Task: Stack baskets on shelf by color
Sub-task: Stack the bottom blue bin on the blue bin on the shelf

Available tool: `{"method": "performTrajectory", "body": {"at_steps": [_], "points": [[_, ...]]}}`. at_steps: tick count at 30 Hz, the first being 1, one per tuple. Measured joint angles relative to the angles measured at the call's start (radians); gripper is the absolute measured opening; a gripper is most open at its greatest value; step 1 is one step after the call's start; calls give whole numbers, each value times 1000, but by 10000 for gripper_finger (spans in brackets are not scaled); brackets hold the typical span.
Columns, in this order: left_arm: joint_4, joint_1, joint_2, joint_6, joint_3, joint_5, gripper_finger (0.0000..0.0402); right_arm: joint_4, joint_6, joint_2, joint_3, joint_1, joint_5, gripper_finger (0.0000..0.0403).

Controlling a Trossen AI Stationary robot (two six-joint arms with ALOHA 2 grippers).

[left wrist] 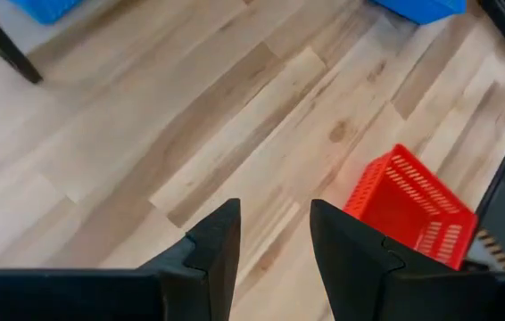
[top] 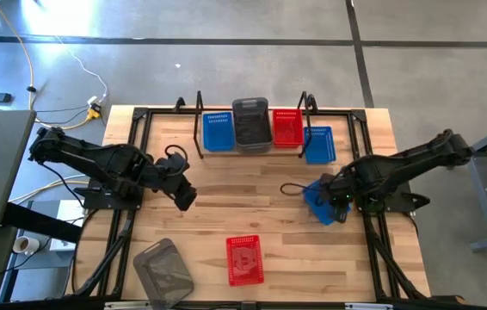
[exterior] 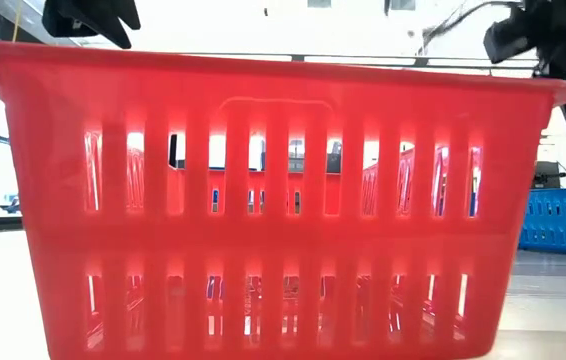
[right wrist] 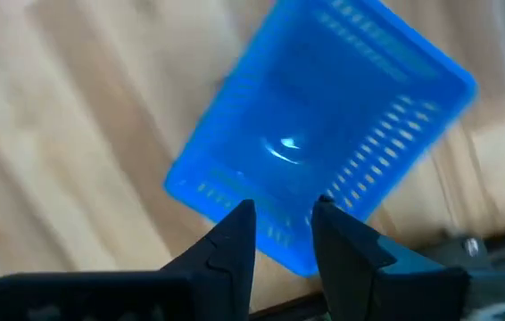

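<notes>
Right claw [right wrist: 281, 223], fingers narrowly parted above the near rim of a blue basket [top: 319, 202] on the counter's [top: 252, 189] right side, not yet gripping it. The shelf [top: 252, 129] lies beyond. Left claw [left wrist: 275, 236] hovers half-open, empty.

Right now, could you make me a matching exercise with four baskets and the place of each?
Things:
1. grey basket on shelf
2. loose red basket
3. loose grey basket
4. blue basket

Places:
A. at the right gripper
B. front middle of the table
C. between a blue and a red basket
D. front left of the table

Pairs: 1-C, 2-B, 3-D, 4-A
</notes>
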Motion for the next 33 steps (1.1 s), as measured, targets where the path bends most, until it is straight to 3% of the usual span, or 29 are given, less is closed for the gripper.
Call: {"method": "performTrajectory", "body": {"at_steps": [13,33], "points": [[91,-53,6,-51,0,-3,129,-14,277,-4,-157,-66,64,99],[186,-52,97,-13,1,-33,129,109,228,0,-246,-166,23,99]]}}
